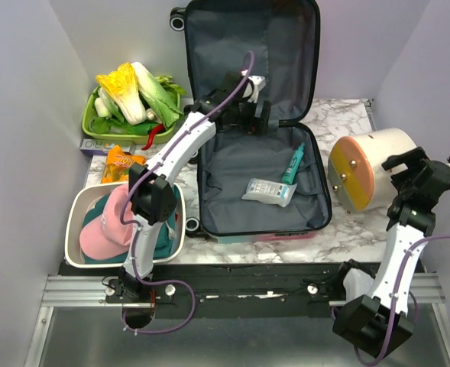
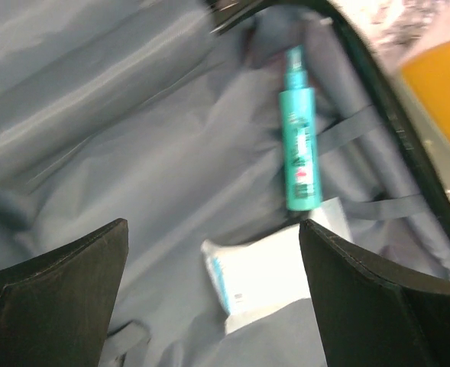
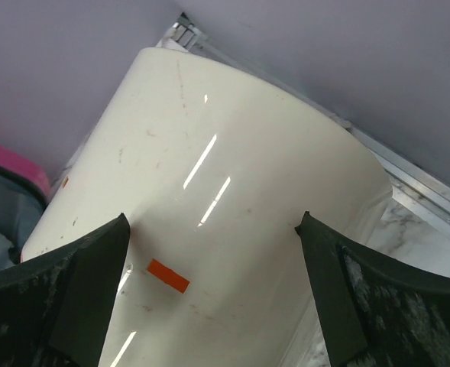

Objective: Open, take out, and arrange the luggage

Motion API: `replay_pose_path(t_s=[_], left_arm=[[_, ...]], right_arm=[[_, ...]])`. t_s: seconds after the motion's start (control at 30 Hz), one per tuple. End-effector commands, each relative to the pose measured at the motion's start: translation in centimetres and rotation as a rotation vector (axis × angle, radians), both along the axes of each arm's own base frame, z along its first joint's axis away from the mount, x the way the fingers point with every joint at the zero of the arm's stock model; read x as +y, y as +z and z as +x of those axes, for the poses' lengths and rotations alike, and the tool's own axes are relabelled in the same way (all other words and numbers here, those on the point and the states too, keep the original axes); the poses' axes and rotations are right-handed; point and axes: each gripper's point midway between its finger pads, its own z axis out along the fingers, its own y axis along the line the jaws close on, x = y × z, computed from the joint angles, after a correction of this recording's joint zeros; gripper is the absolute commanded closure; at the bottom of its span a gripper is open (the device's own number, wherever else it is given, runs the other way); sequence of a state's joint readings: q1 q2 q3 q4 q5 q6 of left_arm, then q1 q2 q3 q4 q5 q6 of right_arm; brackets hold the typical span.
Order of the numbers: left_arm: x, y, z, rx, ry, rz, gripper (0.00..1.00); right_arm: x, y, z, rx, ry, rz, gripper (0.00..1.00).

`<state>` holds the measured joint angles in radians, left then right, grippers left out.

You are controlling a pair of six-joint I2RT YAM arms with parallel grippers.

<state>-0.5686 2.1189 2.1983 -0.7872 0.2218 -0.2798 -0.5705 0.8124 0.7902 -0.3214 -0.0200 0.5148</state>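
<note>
Starting at the left, a green tray [image 1: 92, 131] of leafy greens sits at the back of the table [image 1: 347, 229], with an orange bag [image 1: 118, 162] just in front of it. Nearer the arms, a white basin [image 1: 75, 222] holds a pink cap [image 1: 106, 229]. The left arm rises past the basin and reaches toward the middle, where the luggage [image 1: 228, 183] lies open: lid standing against the back wall, lower shell flat on the table. The left claw [image 1: 259, 116] hangs over the back of the lower shell by the hinge, fingers spread wide and gripping nothing. Its wrist view looks down on the grey lining [image 2: 133, 138] between the spread claw [image 2: 212, 229]. A teal bottle [image 2: 299, 145] lies there with a white packet [image 2: 263, 271] just beside its end, both toward the shell's right side. Right of the luggage, a cream container [image 1: 377, 164] lies on its side, orange end facing the shell. The right claw [image 1: 409, 164] is at the container's far right, well apart from the luggage, also wide open; its camera shows the cream wall [image 3: 232, 176] filling the gap, though contact cannot be told
</note>
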Motion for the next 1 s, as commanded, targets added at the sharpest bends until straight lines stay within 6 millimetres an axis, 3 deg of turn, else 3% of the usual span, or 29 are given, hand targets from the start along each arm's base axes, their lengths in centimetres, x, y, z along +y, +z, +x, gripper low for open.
replay_pose_path(t_s=[0.0, 0.07, 0.13, 0.2, 0.23, 0.3, 0.33, 0.37, 0.43, 0.47, 0.63, 0.87, 0.9, 0.97], left_arm=[[-7.6, 3.2, -1.4, -0.123, -0.175, -0.131, 0.01], [-9.9, 3.8, -2.1, -0.103, -0.183, -0.218, 0.01], [-12.2, 5.0, -1.9, -0.125, -0.200, -0.329, 0.01], [-15.1, 5.8, -3.0, -0.101, -0.233, -0.445, 0.01], [-15.9, 6.2, -3.4, -0.095, -0.245, -0.476, 0.01], [-18.1, 7.1, -5.0, -0.085, -0.281, -0.538, 0.01], [-18.5, 7.4, -5.4, -0.083, -0.279, -0.551, 0.01], [-19.0, 7.3, -5.9, -0.079, -0.285, -0.556, 0.01], [-20.4, 7.7, -7.3, -0.092, -0.285, -0.571, 0.01], [-21.0, 7.3, -8.1, -0.090, -0.292, -0.564, 0.01], [-24.5, 5.1, -12.0, -0.049, -0.381, -0.562, 0.01], [-26.9, 3.6, -12.8, -0.049, -0.380, -0.567, 0.01], [-27.3, 2.1, -12.6, -0.032, -0.372, -0.548, 0.01], [-27.7, 1.7, -12.6, -0.032, -0.362, -0.543, 0.02]], right_arm=[[3.1, -3.2, 1.0, 0.090, 0.170, 0.110, 0.00], [2.4, -1.0, 1.2, 0.065, 0.166, 0.046, 0.00], [1.8, 3.2, 1.6, 0.028, 0.171, -0.039, 0.00], [1.7, 4.5, 2.2, 0.054, 0.222, -0.076, 0.00], [1.3, 7.3, 2.6, 0.027, 0.214, -0.107, 0.00], [0.6, 7.2, 3.2, 0.093, 0.226, -0.116, 0.00], [0.4, 9.1, 3.5, 0.079, 0.234, -0.145, 0.00], [0.2, 9.2, 3.8, 0.090, 0.241, -0.150, 0.00], [-0.7, 7.7, 4.7, 0.163, 0.249, -0.133, 0.00], [-0.9, 7.8, 5.1, 0.176, 0.259, -0.132, 0.00], [-0.3, 3.9, 6.9, 0.214, 0.323, -0.010, 0.00], [0.0, 2.1, 8.1, 0.218, 0.356, 0.051, 0.00], [-0.2, 2.1, 8.2, 0.212, 0.348, 0.046, 0.00], [-0.5, 1.5, 8.1, 0.229, 0.335, 0.048, 0.00]])
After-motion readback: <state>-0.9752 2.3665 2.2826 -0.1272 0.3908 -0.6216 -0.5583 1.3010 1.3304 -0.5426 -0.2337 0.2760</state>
